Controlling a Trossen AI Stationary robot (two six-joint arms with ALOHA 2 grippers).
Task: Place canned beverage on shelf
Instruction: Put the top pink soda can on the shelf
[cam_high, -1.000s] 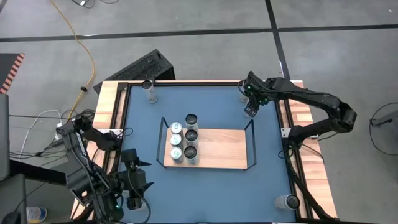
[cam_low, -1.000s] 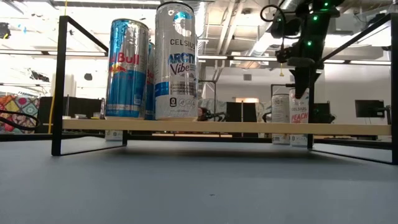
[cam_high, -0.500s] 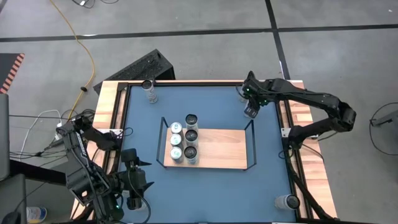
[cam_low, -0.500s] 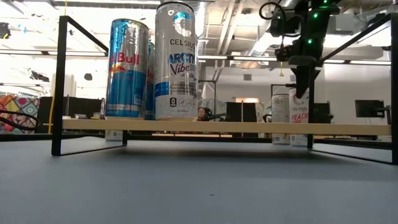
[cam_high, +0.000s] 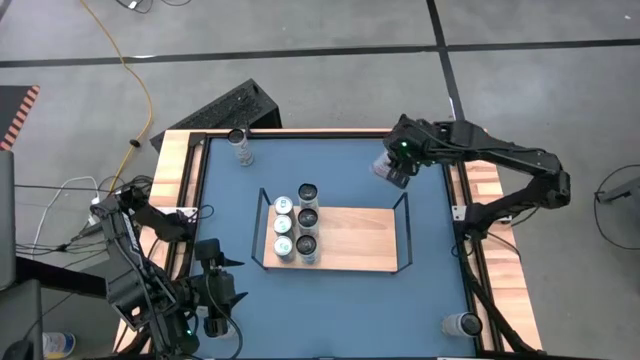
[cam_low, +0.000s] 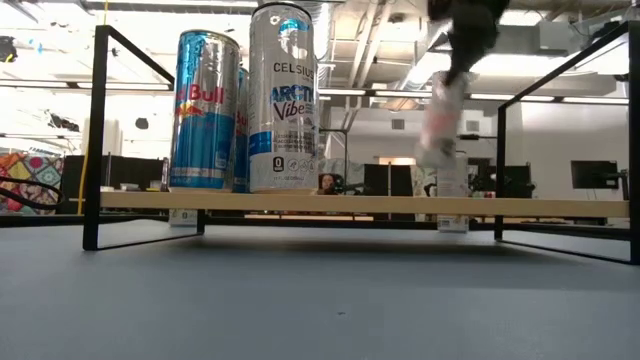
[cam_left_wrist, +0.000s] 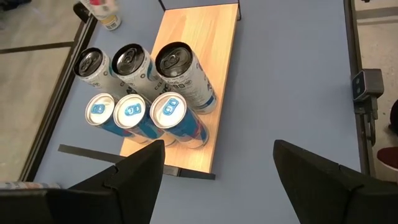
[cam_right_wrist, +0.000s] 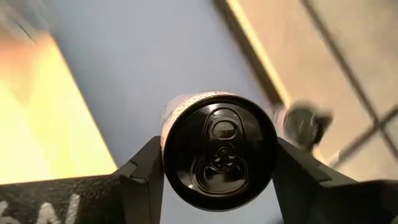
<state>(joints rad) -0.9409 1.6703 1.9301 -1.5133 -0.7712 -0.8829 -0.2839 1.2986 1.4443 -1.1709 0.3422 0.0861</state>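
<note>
Cans (cam_high: 296, 222) crowding shelf (cam_high: 360, 240) left end

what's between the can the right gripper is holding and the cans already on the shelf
Nothing but bare shelf board and blue table, seen in the high view. The right gripper holds its can near the far right corner; the shelved cans crowd the left end.

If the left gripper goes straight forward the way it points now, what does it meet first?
Probably the cans standing at the near end of the shelf. The left gripper is open and aims at that group across bare blue table. Depth is unclear, so it could pass just above them.
</note>
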